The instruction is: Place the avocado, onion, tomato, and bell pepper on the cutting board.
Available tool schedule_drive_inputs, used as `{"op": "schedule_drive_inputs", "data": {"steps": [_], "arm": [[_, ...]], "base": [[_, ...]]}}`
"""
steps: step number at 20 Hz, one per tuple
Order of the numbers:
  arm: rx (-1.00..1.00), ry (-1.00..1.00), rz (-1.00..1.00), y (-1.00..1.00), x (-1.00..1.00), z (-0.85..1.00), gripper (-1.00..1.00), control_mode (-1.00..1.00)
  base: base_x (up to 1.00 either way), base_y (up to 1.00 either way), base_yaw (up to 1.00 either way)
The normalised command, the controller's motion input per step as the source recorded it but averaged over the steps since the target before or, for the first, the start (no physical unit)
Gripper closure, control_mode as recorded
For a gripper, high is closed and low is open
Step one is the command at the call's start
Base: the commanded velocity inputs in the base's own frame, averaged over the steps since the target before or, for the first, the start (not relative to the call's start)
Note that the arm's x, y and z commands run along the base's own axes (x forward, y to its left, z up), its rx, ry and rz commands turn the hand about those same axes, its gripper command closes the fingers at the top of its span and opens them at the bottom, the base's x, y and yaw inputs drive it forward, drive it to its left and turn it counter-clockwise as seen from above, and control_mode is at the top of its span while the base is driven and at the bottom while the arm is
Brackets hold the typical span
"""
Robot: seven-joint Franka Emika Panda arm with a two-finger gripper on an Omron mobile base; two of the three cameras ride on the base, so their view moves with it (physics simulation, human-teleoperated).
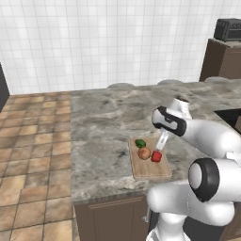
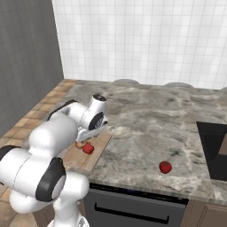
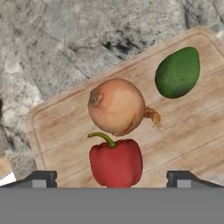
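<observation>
The marbled surface (image 1: 103,127) carries the cutting board (image 1: 148,168) near its front edge. On the board lie three vegetables: in the hand view the onion (image 3: 116,106) sits at centre, the avocado (image 3: 177,73) at two o'clock from it, the bell pepper (image 3: 116,162) at six o'clock, just beside it. The tomato (image 2: 165,167) rests on the surface well apart from the board. The tool (image 3: 112,178) hangs over the pepper, spread wide, gripping nothing.

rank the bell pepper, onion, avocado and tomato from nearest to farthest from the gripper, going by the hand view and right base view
1. bell pepper, on the cutting board, between the open jaws
2. onion, just beyond it
3. avocado, toward the board's far corner
4. tomato, off the board, on the counter
</observation>
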Motion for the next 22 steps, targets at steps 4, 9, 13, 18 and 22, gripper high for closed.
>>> {"op": "schedule_drive_inputs", "data": {"steps": [4, 9, 13, 18, 22], "arm": [[0.02, 0.05, -0.04, 0.00, -0.21, 0.75, -1.00, -1.00], [0.02, 0.05, -0.10, 0.00, -0.41, 0.71, -1.00, -1.00], [0.06, 0.08, -0.18, -0.14, -0.58, 0.55, -1.00, -1.00], [0.01, 0.01, -0.27, -0.21, -0.60, 0.42, -1.00, -1.00], [0.00, 0.00, -0.31, -0.33, -0.62, 0.34, -1.00, -1.00]], "base": [[0.00, 0.00, 0.00], [0.00, 0.00, 0.00], [0.00, 0.00, 0.00], [0.00, 0.00, 0.00], [0.00, 0.00, 0.00]]}}
